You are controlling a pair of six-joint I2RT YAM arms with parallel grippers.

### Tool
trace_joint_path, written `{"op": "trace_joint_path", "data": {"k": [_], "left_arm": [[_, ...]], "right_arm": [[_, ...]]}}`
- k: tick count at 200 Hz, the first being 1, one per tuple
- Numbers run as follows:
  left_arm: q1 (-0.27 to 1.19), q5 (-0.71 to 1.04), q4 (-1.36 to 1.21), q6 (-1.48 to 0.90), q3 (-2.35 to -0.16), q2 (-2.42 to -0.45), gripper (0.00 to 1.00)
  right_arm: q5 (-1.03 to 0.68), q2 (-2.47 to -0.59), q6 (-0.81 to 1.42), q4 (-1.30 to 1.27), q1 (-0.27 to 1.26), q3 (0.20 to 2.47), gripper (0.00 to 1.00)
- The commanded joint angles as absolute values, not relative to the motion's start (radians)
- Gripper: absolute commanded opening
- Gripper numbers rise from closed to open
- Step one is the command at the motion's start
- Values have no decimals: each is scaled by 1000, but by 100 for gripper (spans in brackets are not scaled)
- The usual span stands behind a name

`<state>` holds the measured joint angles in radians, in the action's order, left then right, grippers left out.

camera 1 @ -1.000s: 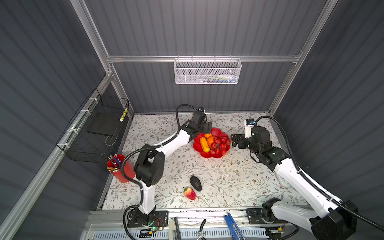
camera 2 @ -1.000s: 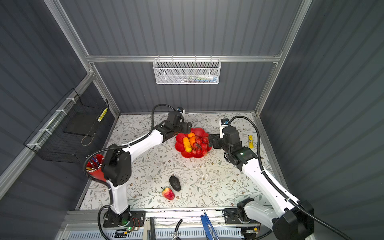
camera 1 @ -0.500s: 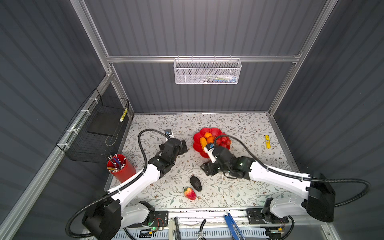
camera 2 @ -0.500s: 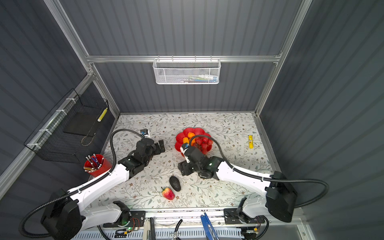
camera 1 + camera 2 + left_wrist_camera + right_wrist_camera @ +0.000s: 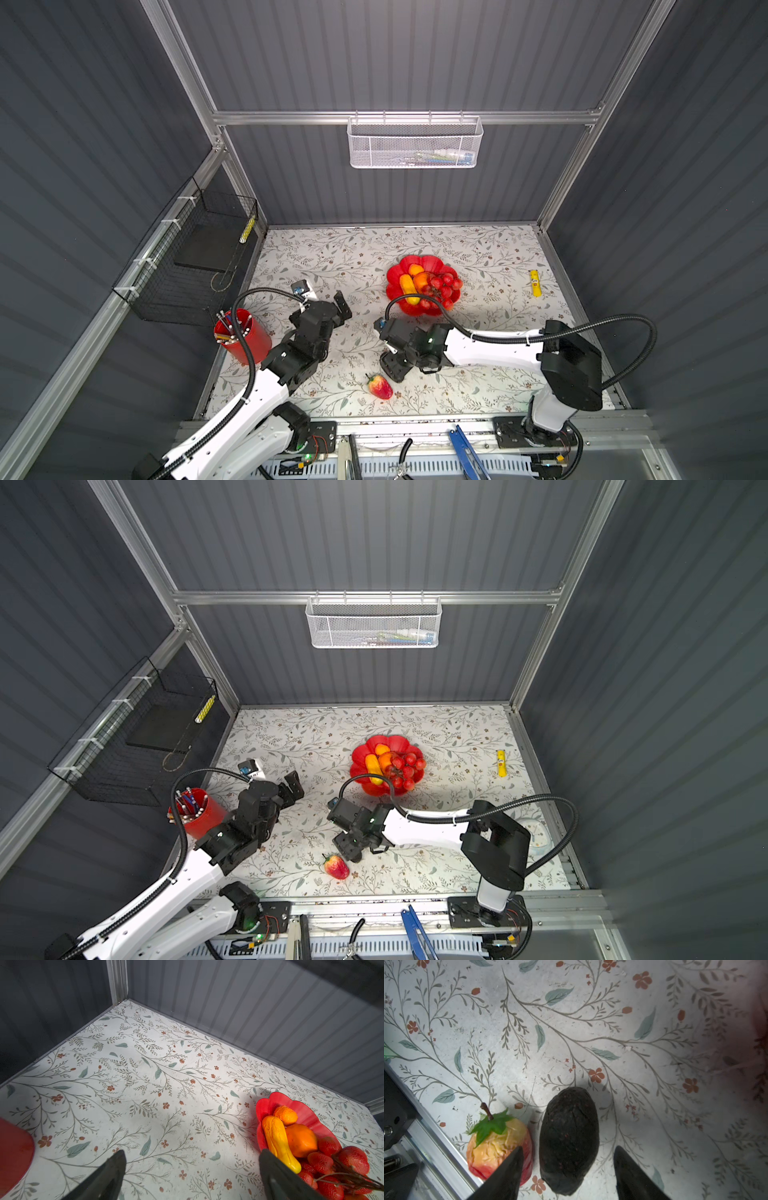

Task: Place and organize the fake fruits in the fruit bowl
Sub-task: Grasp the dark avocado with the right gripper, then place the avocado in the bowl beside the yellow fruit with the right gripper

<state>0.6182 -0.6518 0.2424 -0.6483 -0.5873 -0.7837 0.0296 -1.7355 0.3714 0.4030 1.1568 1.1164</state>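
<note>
Where the right gripper [image 5: 568, 1148] hangs low over the floral tabletop [image 5: 591, 1022], its two fingers stand apart with the dark avocado [image 5: 568, 1126] lying lengthwise between them. A strip of table shows on either side of the fruit, so nothing is clamped. Just outside one finger lies the red strawberry [image 5: 496, 1147], close beside the avocado. That fingertip overlaps the strawberry in the wrist view, and it may or may not be touching it.

Farther out, on the back-wall side of this gripper, sits the fruit bowl [image 5: 432, 262], with the arm's black cable [image 5: 415, 297] crossing in front of its near rim. In the bowl are the yellow oblong fruit [image 5: 278, 1142], the small orange [image 5: 285, 1114], the larger orange fruit [image 5: 300, 1139] and the red berry bunch [image 5: 342, 1163].

The left gripper [image 5: 192, 1151] is spread wide and empty above bare table, with the bowl off beyond one of its fingers. A red pen cup [image 5: 243, 337] stands beside that arm. Well away from both grippers, near the right wall, lies a small yellow tube [image 5: 535, 283].
</note>
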Motion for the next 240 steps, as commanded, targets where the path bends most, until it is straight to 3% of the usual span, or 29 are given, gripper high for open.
{"op": "trace_joint_path", "data": {"k": [1, 39, 80, 100, 155, 240], "left_arm": [[615, -695, 304, -679, -571, -742, 100], [615, -707, 337, -685, -574, -712, 100], [615, -700, 348, -698, -571, -704, 100], [615, -694, 350, -703, -571, -707, 100], [615, -618, 311, -711, -563, -743, 100], [615, -446, 314, -701, -581, -776, 100]], "right_arm": [[7, -1784, 350, 472, 1162, 1155, 67], [-1, -1843, 350, 498, 1161, 1193, 59], [13, -1824, 351, 491, 1142, 1177, 32], [34, -1756, 354, 491, 1106, 1156, 26], [109, -1610, 249, 498, 866, 1197, 27], [71, -1880, 174, 475, 732, 1498, 29]]}}
